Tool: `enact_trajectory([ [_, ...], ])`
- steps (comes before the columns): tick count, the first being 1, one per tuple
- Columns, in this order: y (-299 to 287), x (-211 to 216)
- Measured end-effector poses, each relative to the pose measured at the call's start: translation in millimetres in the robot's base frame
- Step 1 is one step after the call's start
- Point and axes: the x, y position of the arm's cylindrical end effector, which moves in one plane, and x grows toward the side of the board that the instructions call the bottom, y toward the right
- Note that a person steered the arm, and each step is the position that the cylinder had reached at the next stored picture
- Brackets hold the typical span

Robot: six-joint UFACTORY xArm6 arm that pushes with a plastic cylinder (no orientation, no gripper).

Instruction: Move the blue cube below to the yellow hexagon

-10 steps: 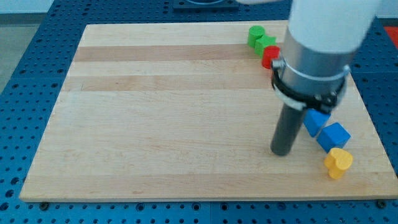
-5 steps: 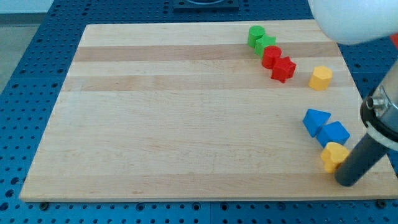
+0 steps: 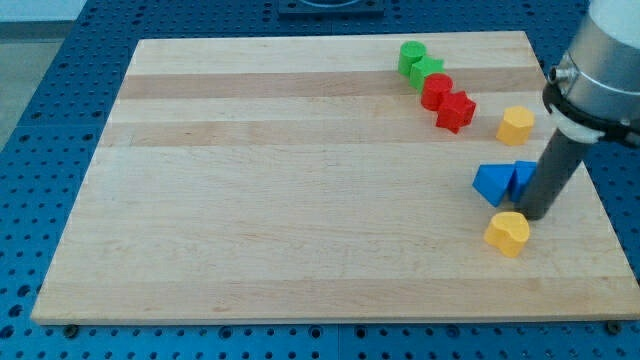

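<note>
Tip of tool (image 3: 533, 216), a bare rod without jaws, touching the blue cube (image 3: 495, 184) at its left; two yellow (image 3: 508, 233), two red (image 3: 447, 103), two green (image 3: 419, 65) around.

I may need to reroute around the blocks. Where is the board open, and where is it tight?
Open: the board left of the green blocks and blue triangle. Tight: the right side, with the red blocks, yellow hexagon, blue cube, and yellow heart. My tip touches the cube, above the heart.
</note>
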Motion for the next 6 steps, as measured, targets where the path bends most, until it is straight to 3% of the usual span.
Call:
enact_trajectory([
  [6,5.5,-52.7],
])
